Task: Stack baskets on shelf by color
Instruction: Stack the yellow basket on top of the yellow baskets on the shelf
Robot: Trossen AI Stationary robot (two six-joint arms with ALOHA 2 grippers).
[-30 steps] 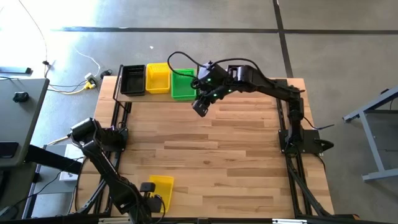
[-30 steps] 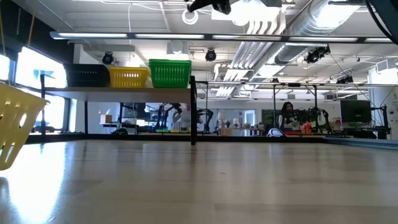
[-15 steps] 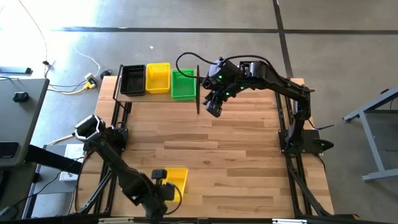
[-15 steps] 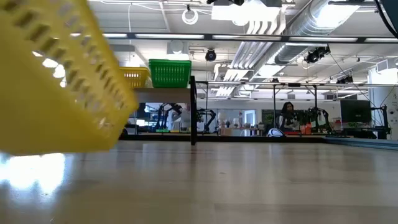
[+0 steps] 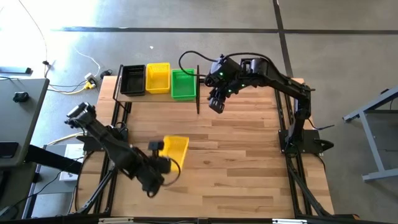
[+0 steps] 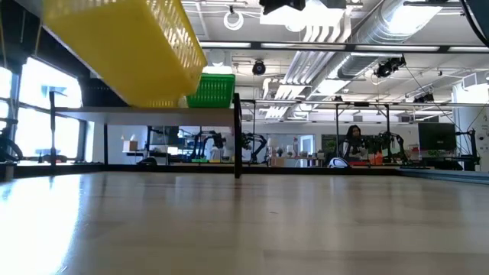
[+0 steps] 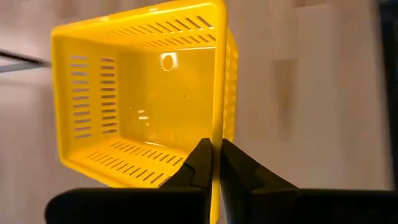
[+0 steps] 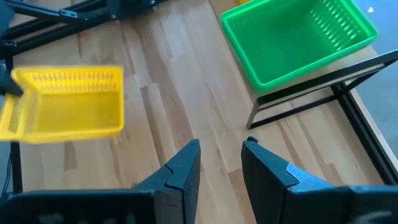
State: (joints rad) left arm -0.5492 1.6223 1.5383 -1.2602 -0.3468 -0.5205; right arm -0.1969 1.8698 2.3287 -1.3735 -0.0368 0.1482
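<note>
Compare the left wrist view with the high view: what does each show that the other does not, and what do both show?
Left wrist view only: the left gripper shut on one rim wall of the yellow plastic mesh basket, and that basket's empty inside.

High view only: the light-wood shelf in a black frame bearing a black basket, a second yellow basket and a green basket; the right gripper empty beside it.

Both: the carried yellow basket above the wooden slatted tabletop.
</note>
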